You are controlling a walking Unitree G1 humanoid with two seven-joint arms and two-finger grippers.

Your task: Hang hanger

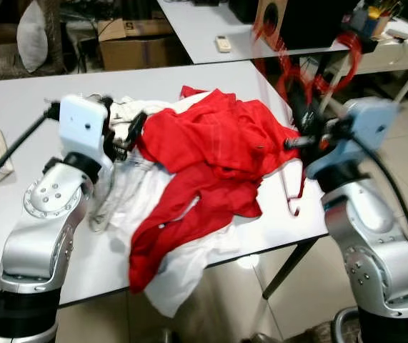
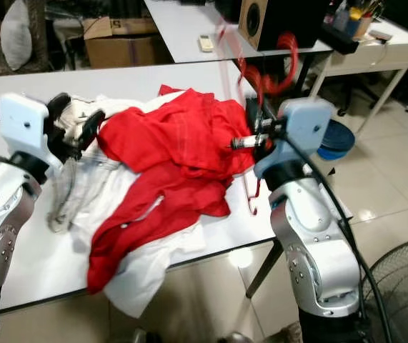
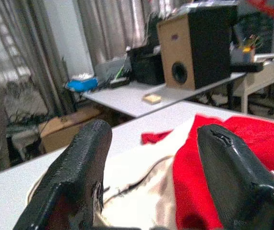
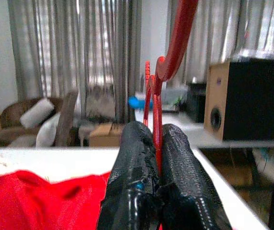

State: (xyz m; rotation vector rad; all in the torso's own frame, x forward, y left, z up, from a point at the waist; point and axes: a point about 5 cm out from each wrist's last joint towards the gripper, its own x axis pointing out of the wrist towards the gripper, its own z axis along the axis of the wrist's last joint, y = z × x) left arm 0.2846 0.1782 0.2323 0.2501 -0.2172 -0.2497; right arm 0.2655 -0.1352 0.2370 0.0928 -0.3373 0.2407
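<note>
So the right gripper has its jaws clamped tight on a red hanger, holding it up over the right end of the white table. The hanger sticks up above the fingers and looks motion-blurred from the head camera.

A red shirt is heaped in the middle of the table on top of some white clothes, with part of the pile spilling over the near edge.

The left gripper sits at the left side of the pile, jaws wide open and holding nothing, just beside the red fabric.

Further back there's a second table with a speaker on it, plus a cardboard box on the floor.
</note>
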